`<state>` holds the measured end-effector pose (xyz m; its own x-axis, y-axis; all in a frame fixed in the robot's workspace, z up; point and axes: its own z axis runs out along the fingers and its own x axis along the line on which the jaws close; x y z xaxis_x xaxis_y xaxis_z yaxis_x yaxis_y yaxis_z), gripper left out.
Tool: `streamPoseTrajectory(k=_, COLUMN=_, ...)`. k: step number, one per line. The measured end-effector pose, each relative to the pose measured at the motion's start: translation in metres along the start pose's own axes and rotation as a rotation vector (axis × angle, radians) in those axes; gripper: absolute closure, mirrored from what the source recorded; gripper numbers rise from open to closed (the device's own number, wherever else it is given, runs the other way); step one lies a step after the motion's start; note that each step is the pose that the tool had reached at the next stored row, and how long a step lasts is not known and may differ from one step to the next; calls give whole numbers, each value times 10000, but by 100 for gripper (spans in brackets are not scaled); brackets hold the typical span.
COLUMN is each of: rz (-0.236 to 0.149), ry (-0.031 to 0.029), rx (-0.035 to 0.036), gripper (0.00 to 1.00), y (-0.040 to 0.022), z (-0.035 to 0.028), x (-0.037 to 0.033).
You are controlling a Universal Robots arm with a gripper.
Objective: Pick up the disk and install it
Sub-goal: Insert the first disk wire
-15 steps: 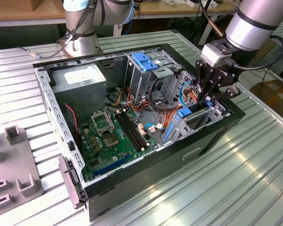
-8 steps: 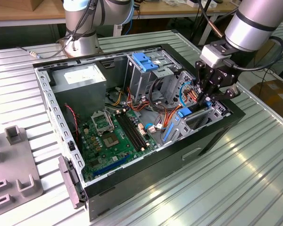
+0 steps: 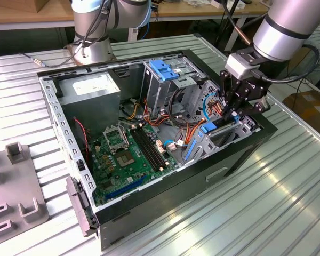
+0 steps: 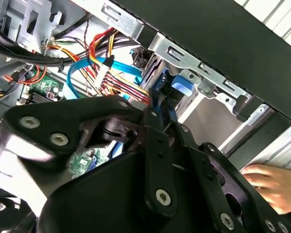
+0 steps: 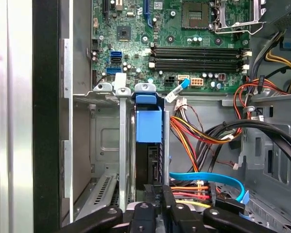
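The disk (image 5: 148, 127) stands on edge in the drive bay (image 5: 104, 145) of the open computer case (image 3: 240, 154), between the bay's metal rails. Its bright blue carrier tab points toward the motherboard (image 5: 184, 43), and its dark body runs back to my gripper (image 5: 164, 203). In the second wrist view my black fingers (image 4: 155, 131) meet on the disk's (image 4: 180, 83) blue-framed edge. In the exterior view my gripper (image 3: 231, 116) reaches down into the bay at the case's right end, just above the disk's (image 3: 209, 128) blue tab. The jaws are shut on the disk.
A taller metal cage with a blue top (image 3: 165, 69) stands behind the bay. Red, orange and blue cables (image 5: 203, 141) crowd beside the disk. A person's hand (image 4: 271, 182) rests outside the case wall. A grey fixture (image 3: 16, 181) sits at the exterior view's left.
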<state>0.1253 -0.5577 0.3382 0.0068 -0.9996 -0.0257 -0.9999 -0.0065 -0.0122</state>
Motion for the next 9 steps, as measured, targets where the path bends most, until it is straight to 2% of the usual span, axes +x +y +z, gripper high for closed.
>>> streamPoseTrajectory(k=1, rz=0, ry=3, rx=0, gripper=76, y=0, z=-10, x=0)
streamPoseTrajectory(k=5, rz=0, ry=5, rx=0, gripper=76, y=-1, z=-102, x=-3)
streamPoseTrajectory(k=9, rz=0, ry=6, rx=0, gripper=77, y=-1, z=-110, x=-3)
